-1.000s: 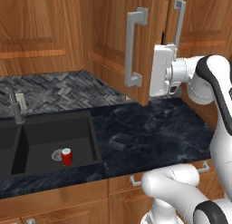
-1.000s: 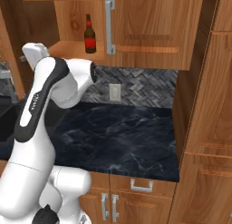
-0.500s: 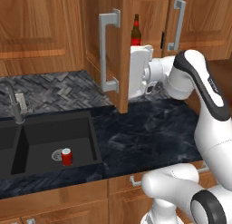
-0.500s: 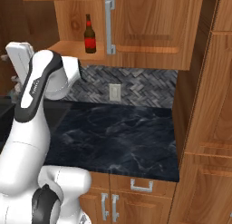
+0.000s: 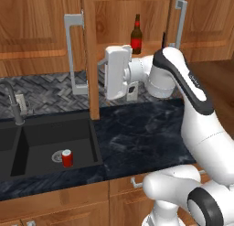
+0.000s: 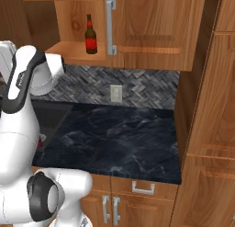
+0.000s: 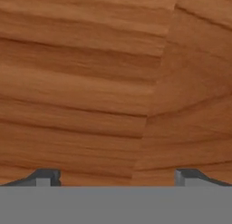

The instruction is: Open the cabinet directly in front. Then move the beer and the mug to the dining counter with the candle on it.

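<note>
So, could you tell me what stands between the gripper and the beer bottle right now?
Nothing stands between them in the left base view: the open gripper presses against the swung-out cabinet door, while the beer stands behind the hand on the cabinet shelf.

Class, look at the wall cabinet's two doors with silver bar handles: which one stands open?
The left door, swung out edge-on toward us beside the pincer. The right door lies shut, right of the beer bottle.

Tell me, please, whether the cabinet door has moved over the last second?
Yes. In the left base view the cabinet door has swung further open, leftward over the sink, uncovering the beer on the shelf.
</note>
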Controlling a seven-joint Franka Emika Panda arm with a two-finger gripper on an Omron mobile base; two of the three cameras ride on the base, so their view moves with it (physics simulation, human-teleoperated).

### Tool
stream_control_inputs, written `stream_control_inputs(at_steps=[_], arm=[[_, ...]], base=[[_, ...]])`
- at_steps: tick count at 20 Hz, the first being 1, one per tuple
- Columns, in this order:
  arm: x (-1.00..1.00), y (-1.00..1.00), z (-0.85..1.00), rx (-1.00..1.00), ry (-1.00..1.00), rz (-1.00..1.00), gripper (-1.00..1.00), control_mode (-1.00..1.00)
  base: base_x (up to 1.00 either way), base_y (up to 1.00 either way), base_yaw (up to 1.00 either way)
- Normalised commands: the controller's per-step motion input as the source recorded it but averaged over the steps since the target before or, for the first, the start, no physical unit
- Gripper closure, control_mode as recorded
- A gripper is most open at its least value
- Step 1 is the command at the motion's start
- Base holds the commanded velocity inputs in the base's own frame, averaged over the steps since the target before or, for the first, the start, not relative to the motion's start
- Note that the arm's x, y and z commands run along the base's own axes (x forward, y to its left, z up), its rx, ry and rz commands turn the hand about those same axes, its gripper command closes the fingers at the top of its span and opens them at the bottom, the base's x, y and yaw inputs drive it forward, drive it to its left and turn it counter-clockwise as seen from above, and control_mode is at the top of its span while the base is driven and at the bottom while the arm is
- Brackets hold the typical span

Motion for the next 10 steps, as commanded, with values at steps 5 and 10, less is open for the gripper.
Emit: stream_control_inputs(at_steps=[5,10], arm=[[0.01,0.15,0.00,-0.02,-0.13,0.00,-1.00,-1.00],[0.00,-0.34,0.00,-0.02,-0.23,0.00,-1.00,-1.00]], base=[[0.00,0.00,0.00],[0.00,0.00,0.00]])
